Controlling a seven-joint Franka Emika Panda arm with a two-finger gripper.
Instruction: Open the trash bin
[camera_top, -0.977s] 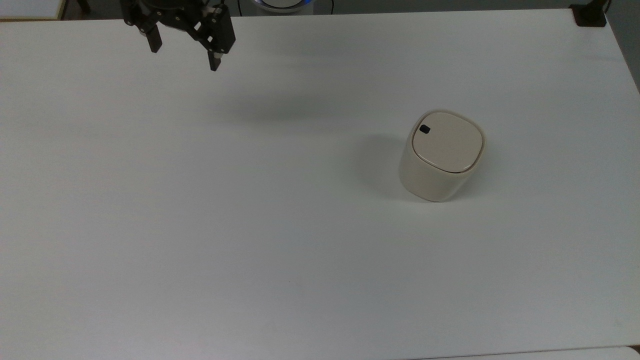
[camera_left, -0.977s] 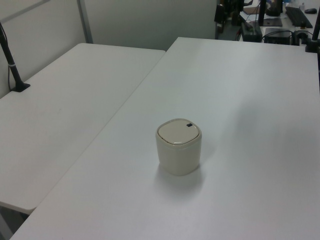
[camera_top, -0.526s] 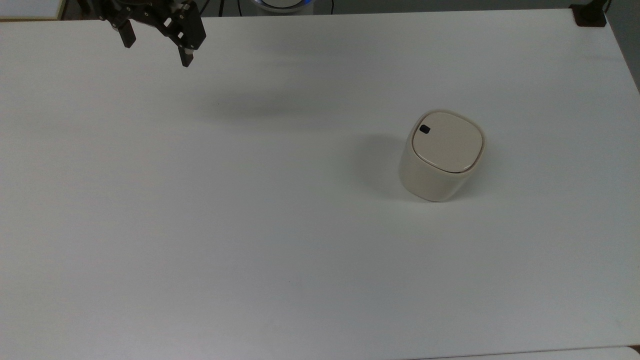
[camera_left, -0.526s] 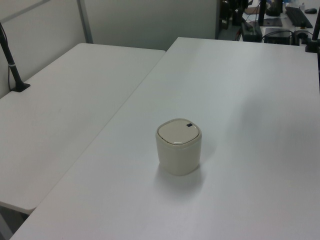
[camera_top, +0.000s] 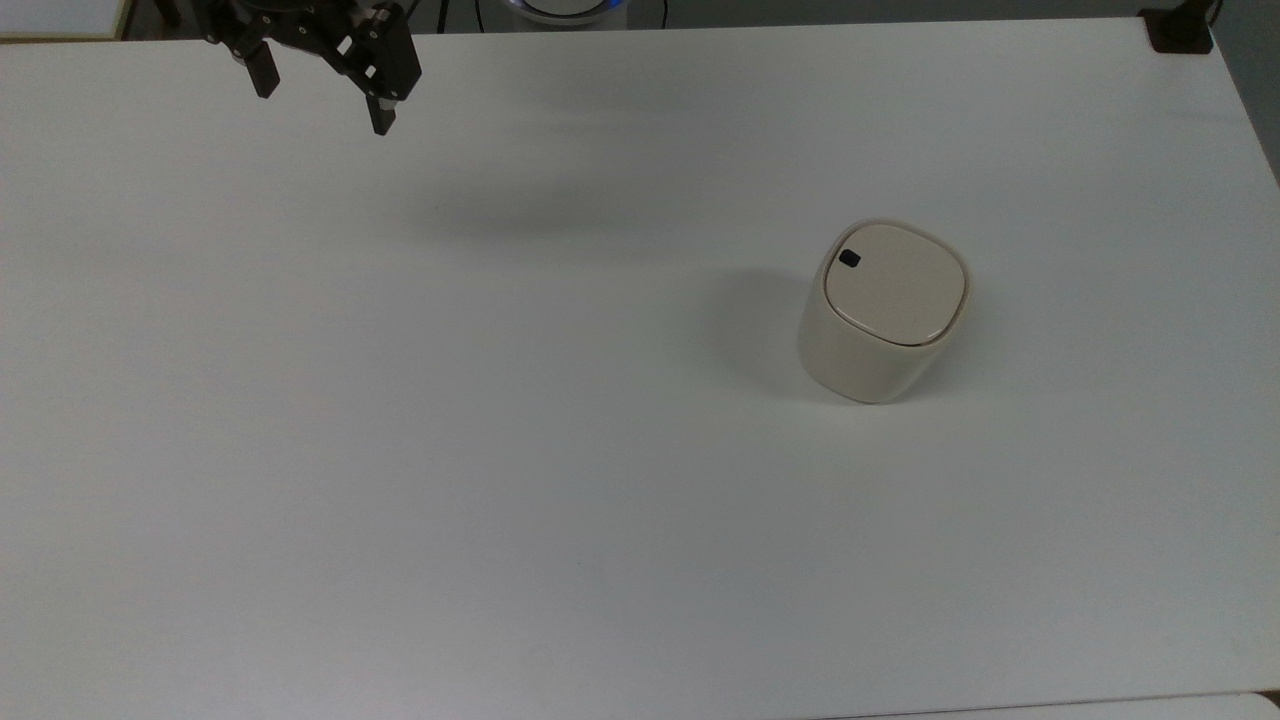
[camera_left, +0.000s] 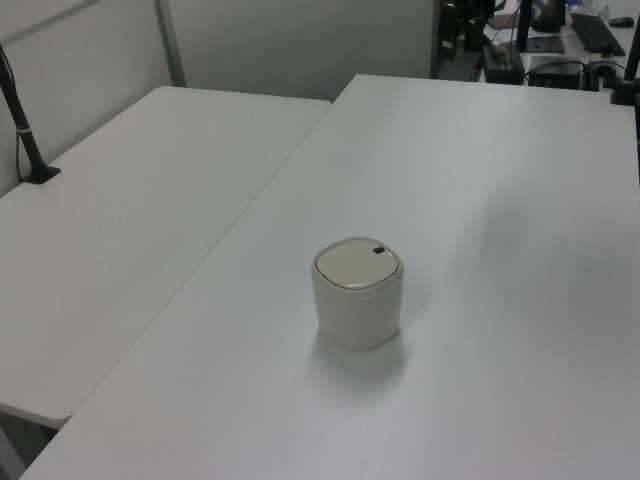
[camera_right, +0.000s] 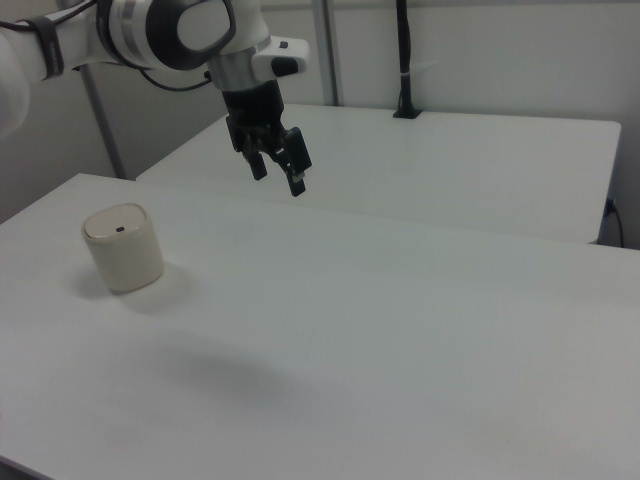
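Observation:
The trash bin (camera_top: 880, 315) is a small cream rounded-square bin standing upright on the white table (camera_top: 500, 450), its flat lid down and a black button (camera_top: 850, 259) at one lid corner. It also stands in the left view (camera_left: 358, 293) and at the right view's left (camera_right: 123, 247). My gripper (camera_top: 322, 105) hangs above the table at the top view's upper left, far from the bin, open with nothing between its fingers. In the right view the gripper (camera_right: 277, 178) hangs high above the table, to the right of the bin.
A second white table (camera_left: 120, 230) adjoins on the left view's left, with a black post (camera_left: 25, 130) clamped at its edge. A black clamp (camera_top: 1178, 28) sits at the top view's upper right table corner. Office equipment (camera_left: 560, 40) stands beyond the far edge.
The gripper moved toward the top view's left between one second and half a second ago, then shifted slightly back right. The bin has not moved.

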